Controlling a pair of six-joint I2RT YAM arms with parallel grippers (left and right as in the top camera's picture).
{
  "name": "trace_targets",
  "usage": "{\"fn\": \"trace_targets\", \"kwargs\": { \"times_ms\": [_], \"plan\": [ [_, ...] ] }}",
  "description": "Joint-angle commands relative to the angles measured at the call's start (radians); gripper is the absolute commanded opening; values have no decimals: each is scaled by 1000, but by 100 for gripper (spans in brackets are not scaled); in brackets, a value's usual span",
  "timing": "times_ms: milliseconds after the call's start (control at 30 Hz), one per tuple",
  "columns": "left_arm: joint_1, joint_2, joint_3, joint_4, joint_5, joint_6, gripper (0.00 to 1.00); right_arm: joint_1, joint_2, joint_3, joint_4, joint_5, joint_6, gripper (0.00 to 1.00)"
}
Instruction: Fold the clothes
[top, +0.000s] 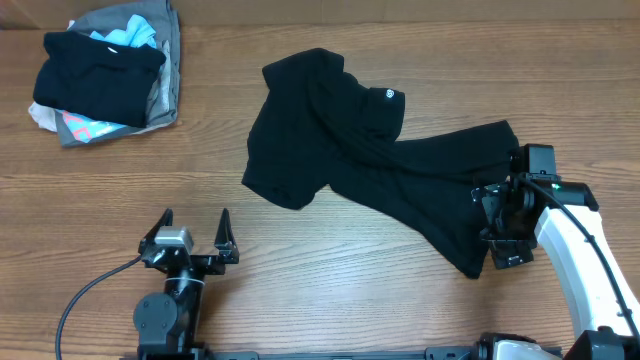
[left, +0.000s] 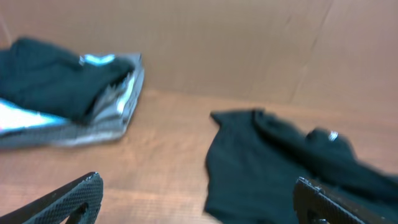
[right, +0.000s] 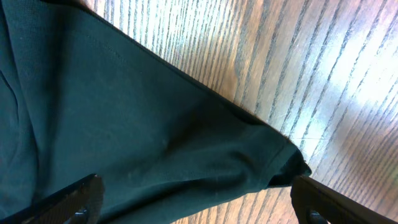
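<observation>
1. Nearest to the robot, the left claw stands over bare bench, its jaws spread wide with nothing between them, apart from the cloth.
2. Right claw is spread wide too and hangs over the right end of the black T-shirt. In its wrist view the cloth lies between the two fingers, but they do not pinch it (whether they touch it I cannot tell).
3. The T-shirt lies crumpled and twisted in the middle of the bench, with a small white logo on its far part. I judge it light, soft and limp: it will sag and may slide on the smooth wood.
4. A good hold, I think, is the hem corner just by the right claw, taken at the very edge; the left claw could take the near-left end.
5. Far left, a heap of garments lies well apart.
</observation>
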Motion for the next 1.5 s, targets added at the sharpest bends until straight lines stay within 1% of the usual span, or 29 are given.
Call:
{"fn": "trace_targets", "kwargs": {
  "times_ms": [0, 33, 100, 200, 267, 367, 500, 567, 700, 833, 933, 1000, 1100, 1133, 1167, 1200, 1267, 1333, 1467],
  "plan": [
    [5, -9, -3, 106, 191, -62, 100, -6, -11, -3, 4, 2, 11, 100],
    [5, -9, -3, 148, 275, -62, 100, -6, -11, -3, 4, 2, 11, 100],
    [5, -9, 7, 197, 378, -71, 100, -6, -11, -3, 7, 2, 11, 100],
    [5, 1, 57, 158, 386, -114, 100, -6, -11, -3, 7, 2, 11, 100],
    [4, 33, 108, 122, 386, -113, 100, -6, -11, -3, 11, -2, -9, 100],
    [4, 138, 213, 77, 386, -74, 100, -6, -11, -3, 27, -25, -37, 100],
    [4, 393, 397, -27, 437, 34, 100, -6, -11, -3, 37, -51, -50, 100],
    [4, 556, 506, -115, 478, 77, 100, -6, -11, -3, 40, -51, -64, 100],
    [4, 908, 767, -360, 545, 182, 100, -6, -11, -3, 50, -51, -88, 100],
    [4, 1177, 951, -463, 554, 159, 100, -6, -11, -3, 55, -50, -95, 100],
    [3, 1332, 1047, -473, 618, 159, 100, -6, -11, -3, 60, -50, -95, 100],
    [-9, 1423, 1114, -486, 575, 176, 100, -6, -11, -3, 62, -50, -95, 100],
    [-43, 1537, 1194, -525, 443, 177, 100, -6, -11, -3, 66, -50, -95, 100],
    [-71, 1606, 1236, -568, 364, 155, 100, -6, -11, -3, 69, -50, -95, 100],
    [-89, 1649, 1259, -602, 319, 132, 100, -6, -11, -3, 71, -50, -94, 100],
    [-114, 1706, 1275, -630, 293, 130, 100, -6, -11, -3, 71, -50, -94, 100],
    [-125, 1748, 1275, -640, 272, 134, 100, -6, -11, -3, 72, -50, -95, 100],
    [-126, 1777, 1275, -639, 219, 129, 100, -6, -11, -3, 72, -49, -95, 100],
    [-109, 1798, 1275, -649, 63, -19, 100, -6, -11, -3, 74, -38, -95, 100]
  ]
}}
